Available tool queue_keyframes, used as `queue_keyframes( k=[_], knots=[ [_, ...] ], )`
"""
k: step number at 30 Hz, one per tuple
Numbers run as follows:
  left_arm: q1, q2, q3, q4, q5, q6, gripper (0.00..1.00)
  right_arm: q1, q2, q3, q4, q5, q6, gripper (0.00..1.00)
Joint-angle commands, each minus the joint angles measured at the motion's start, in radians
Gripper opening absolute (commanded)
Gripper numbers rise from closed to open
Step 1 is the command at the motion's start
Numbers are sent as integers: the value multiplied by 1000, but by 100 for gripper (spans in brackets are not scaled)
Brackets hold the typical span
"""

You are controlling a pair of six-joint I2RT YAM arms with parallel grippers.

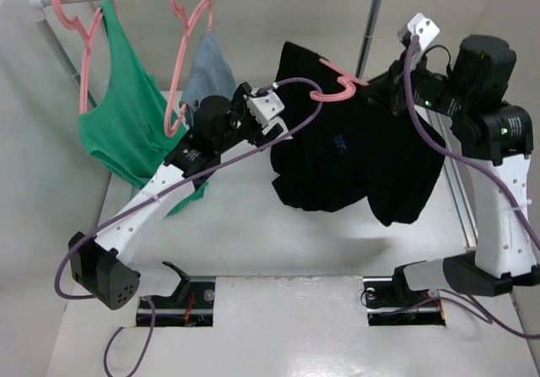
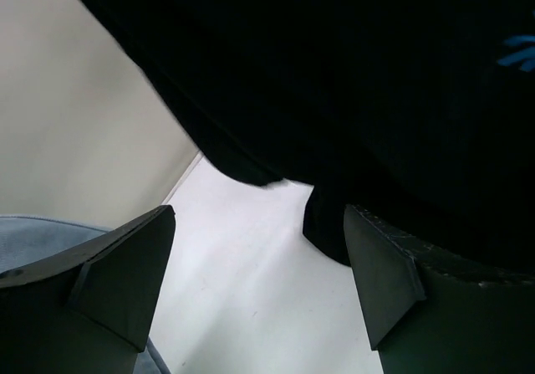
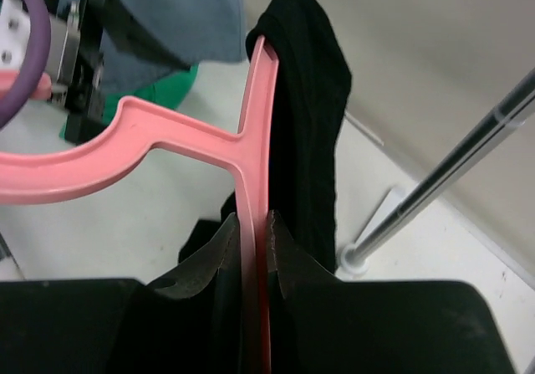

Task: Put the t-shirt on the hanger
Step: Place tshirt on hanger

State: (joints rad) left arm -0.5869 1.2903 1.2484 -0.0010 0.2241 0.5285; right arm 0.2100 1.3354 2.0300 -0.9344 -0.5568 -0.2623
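While the right tool (image 3: 253, 233) is clamped on the hanger (image 3: 192, 144), holding it above the desk (image 1: 278, 225) with the t-shirt (image 1: 337, 153) draped over it, the left tool (image 2: 259, 223), jaws apart and empty beside the cloth, should likely back off slowly without snagging it.

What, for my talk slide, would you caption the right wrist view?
Right gripper clamped on the pink hanger, the black t-shirt draped along its far side, rack pole beyond.
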Motion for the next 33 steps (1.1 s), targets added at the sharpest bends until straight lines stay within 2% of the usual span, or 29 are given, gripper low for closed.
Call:
queue_keyframes(
  k=[1,8,13,15,19,21,23,28,33],
  knots=[
    [21,-109,28,47,-22,-67,79,-49,59,162,184,210,84,0],
    [12,-164,-44,29,-64,-76,79,-3,183,256,494,297,216,0],
    [12,-213,-67,10,-120,-117,79,-3,237,256,583,317,285,0],
    [12,-243,-67,10,-132,-117,79,-3,228,199,607,278,285,0],
    [12,-215,23,-4,-85,-87,80,34,90,-190,807,53,266,0],
    [3,-177,58,-31,-85,-59,80,45,71,-253,807,-64,242,0],
    [2,-152,68,-57,-106,14,80,66,27,-347,807,-116,233,0],
    [2,-59,48,-154,-253,60,80,52,-90,-467,807,-173,206,0],
    [2,-26,11,-154,-253,65,80,40,-143,-502,787,-247,215,0]
  ],
)
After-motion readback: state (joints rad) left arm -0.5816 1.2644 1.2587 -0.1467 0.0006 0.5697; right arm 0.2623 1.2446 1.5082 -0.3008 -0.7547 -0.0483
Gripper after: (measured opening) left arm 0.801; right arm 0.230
